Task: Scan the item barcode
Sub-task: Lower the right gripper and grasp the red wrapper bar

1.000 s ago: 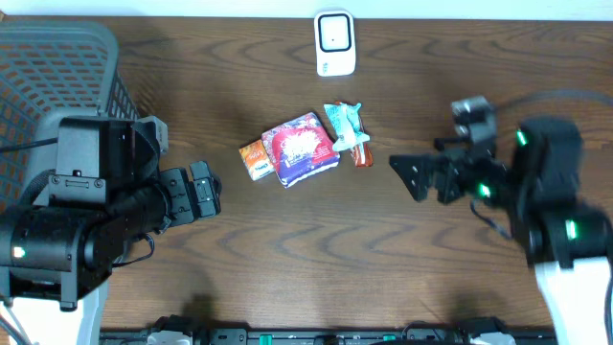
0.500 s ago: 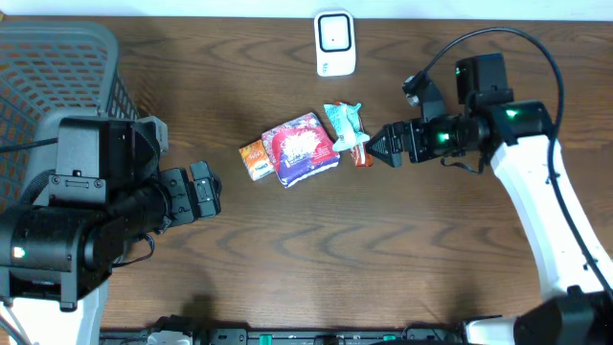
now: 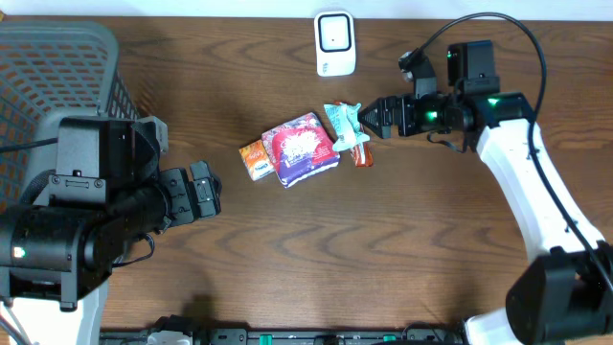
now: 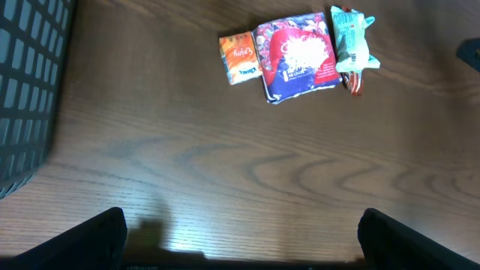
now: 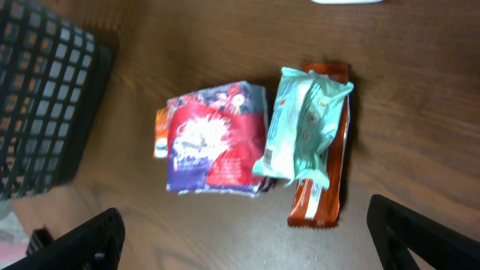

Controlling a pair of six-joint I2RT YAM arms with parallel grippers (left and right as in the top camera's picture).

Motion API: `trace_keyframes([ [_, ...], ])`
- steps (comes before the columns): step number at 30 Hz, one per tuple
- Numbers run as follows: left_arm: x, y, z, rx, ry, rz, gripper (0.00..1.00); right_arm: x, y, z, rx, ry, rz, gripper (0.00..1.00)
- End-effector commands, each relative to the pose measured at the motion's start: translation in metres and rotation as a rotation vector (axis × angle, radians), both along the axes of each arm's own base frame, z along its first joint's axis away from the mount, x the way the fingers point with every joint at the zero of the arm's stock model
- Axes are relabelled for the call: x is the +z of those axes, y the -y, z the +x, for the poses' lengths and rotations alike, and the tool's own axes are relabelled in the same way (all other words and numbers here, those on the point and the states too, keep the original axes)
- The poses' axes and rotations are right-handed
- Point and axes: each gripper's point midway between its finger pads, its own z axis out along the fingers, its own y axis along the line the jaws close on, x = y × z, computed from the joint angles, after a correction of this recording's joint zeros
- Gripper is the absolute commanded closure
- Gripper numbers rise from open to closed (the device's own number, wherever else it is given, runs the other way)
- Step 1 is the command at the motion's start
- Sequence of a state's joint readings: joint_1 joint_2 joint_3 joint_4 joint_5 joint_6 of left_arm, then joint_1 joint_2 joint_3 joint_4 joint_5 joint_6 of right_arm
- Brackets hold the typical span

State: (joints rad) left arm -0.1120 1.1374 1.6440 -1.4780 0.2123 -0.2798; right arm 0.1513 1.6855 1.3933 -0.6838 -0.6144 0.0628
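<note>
A small pile of items lies mid-table: an orange packet (image 3: 255, 159), a red-and-purple bag (image 3: 301, 149), a teal packet (image 3: 343, 125) and a brown bar (image 3: 361, 153) partly under it. The white scanner (image 3: 335, 43) stands at the far edge. My right gripper (image 3: 372, 120) hangs open just right of the teal packet, holding nothing. In the right wrist view the teal packet (image 5: 307, 127) and brown bar (image 5: 322, 199) lie ahead of the open right gripper (image 5: 247, 240). My left gripper (image 3: 206, 189) stands open and empty, well left of the pile. No barcode shows on any item.
A dark mesh basket (image 3: 57, 86) fills the far left corner, also seen in the left wrist view as basket (image 4: 26, 90). The right arm's black cable arcs above the table at the back right. Bare wood lies between my left gripper (image 4: 240, 240) and the pile.
The right arm has swung in from the right side and stretched leftward and toward the back, bringing its open gripper up to the teal packet. The left arm and the items have not moved.
</note>
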Motion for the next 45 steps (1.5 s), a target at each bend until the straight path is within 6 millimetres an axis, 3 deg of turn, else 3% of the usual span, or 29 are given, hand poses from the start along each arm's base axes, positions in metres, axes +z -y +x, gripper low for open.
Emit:
trace_keyframes([
  [1, 0.000, 0.001, 0.000, -0.017, -0.002, -0.002, 0.02, -0.014, -0.007, 0.014, -0.050, -0.062, 0.044, 0.04],
  [6, 0.000, 0.001, 0.000, -0.017, -0.002, -0.001, 0.02, -0.053, -0.013, 0.027, -0.116, -0.183, 0.071, 0.11],
  [11, 0.000, 0.001, 0.000, -0.017, -0.002, -0.001, 0.02, -0.100, -0.030, 0.020, -0.082, -0.286, 0.042, 0.10],
  [16, 0.000, 0.001, 0.000, -0.017, -0.002, -0.001, 0.02, -0.125, -0.046, 0.016, -0.048, -0.316, 0.029, 0.11],
  [17, 0.000, 0.001, 0.000, -0.017, -0.002, -0.001, 0.02, -0.126, -0.047, 0.016, -0.045, -0.316, 0.028, 0.12],
  [21, 0.000, 0.001, 0.000, -0.017, -0.002, -0.001, 0.02, -0.131, -0.049, 0.018, -0.049, -0.308, 0.009, 0.33],
  [24, 0.000, 0.001, 0.000, -0.017, -0.002, -0.001, 0.02, -0.134, -0.046, 0.020, -0.062, -0.299, -0.015, 0.40],
  [36, 0.000, 0.001, 0.000, -0.017, -0.002, -0.001, 0.02, -0.137, -0.050, 0.025, -0.071, -0.251, -0.062, 0.36],
  [45, 0.000, 0.001, 0.000, -0.017, -0.002, -0.001, 0.02, -0.162, -0.006, 0.023, -0.232, -0.271, -0.330, 0.43],
])
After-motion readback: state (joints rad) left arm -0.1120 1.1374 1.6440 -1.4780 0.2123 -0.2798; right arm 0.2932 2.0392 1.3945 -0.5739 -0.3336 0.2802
